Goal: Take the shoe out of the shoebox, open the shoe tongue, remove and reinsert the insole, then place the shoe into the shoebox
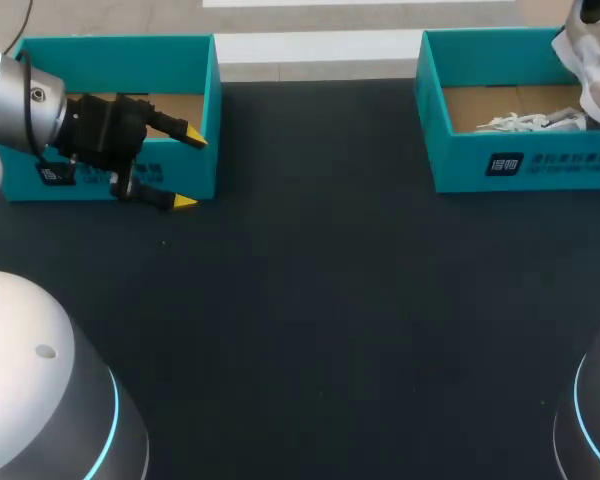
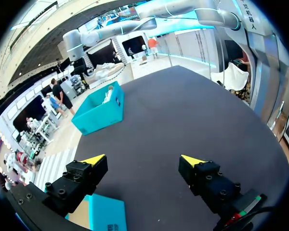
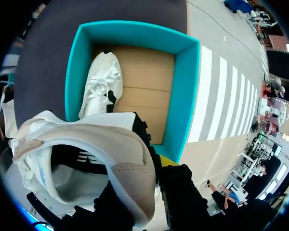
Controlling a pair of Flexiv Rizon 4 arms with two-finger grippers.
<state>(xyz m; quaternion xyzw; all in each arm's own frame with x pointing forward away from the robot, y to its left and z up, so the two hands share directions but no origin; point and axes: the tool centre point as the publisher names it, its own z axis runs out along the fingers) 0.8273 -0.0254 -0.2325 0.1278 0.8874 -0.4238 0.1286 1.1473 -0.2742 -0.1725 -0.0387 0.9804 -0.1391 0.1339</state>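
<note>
Shoe (image 3: 111, 149) sits clamped in your right pincer (image 3: 151, 154), clear of the shoebox (image 3: 184, 96) beneath it; your left pincer (image 2: 143, 160) gapes empty. Only the take-out looks done.

teal shoebox (image 3: 188, 91), white-beige shoe (image 3: 86, 139), black table (image 1: 310, 300)

Left hand (image 1: 190, 170) spread open; right hand (image 3: 147, 180) clamps the shoe (image 3: 86, 144).
</note>
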